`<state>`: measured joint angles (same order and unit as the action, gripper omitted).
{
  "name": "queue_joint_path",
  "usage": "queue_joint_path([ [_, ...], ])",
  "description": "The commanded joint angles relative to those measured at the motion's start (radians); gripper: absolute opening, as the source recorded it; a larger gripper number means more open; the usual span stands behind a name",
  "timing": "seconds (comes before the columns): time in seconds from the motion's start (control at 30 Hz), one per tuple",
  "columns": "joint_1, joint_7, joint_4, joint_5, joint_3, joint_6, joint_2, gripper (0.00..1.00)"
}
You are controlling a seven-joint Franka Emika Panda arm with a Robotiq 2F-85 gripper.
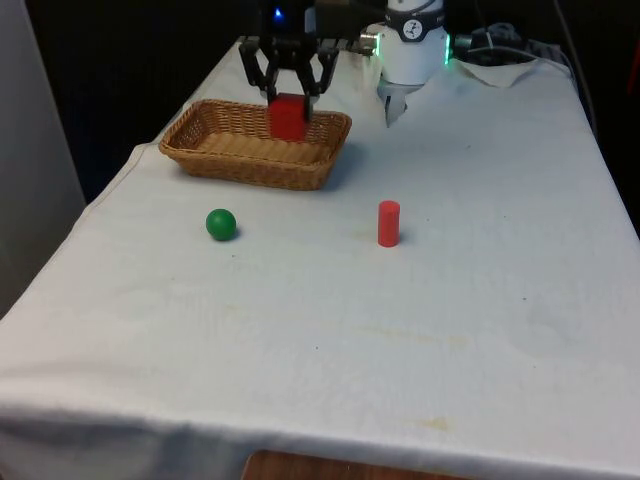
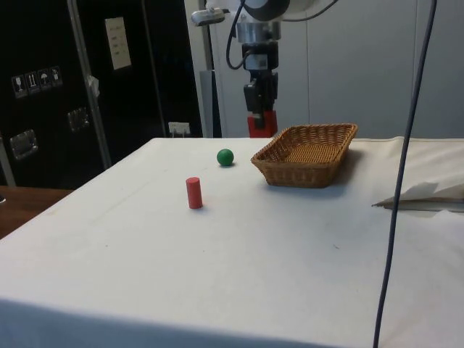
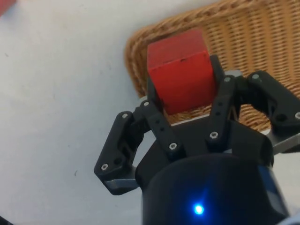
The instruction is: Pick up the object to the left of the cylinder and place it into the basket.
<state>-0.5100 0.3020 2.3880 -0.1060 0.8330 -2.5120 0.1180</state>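
While the small red solid cube point(image 1: 288, 116) hung pinched betw. the black two-finger gripper point(image 3: 185, 93), it sat above the shallow woven wicker basket point(image 1: 215, 161), near its front rim. Looked rigid, light, flat-faced w/ smooth sides; fingers point(image 3: 157, 122) clamped on two opposite faces, prob. the best hold. Green ball point(image 1: 221, 224) & red upright cylinder point(image 1: 388, 223) stood well apart on the white cloth point(image 1: 450, 300)

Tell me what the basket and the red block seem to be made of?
Basket: woven wicker or rattan, judging by its tan interlaced strands. Block: probably painted wood or plastic, with a matte red face and crisp edges; the look leaves it open.
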Motion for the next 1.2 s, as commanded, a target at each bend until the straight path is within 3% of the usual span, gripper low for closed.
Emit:
queue_joint_path([
  [0.0,0.004,0.007,0.008,0.008,0.007,-0.006,-0.009,0.00],
  [0.33,0.010,0.078,0.020,0.005,0.065,-0.004,-0.010,0.00],
  [0.6,0.010,0.109,0.021,-0.001,0.090,0.000,-0.002,0.00],
  [0.8,0.015,0.166,0.041,-0.012,0.119,-0.010,-0.008,0.00],
  [0.87,0.012,0.162,0.037,-0.008,0.123,-0.002,-0.001,0.00],
  [1.0,0.019,0.195,0.051,-0.031,0.125,-0.020,-0.001,0.00],
  [1.17,0.023,0.254,0.064,-0.096,0.121,-0.059,0.033,0.00],
])
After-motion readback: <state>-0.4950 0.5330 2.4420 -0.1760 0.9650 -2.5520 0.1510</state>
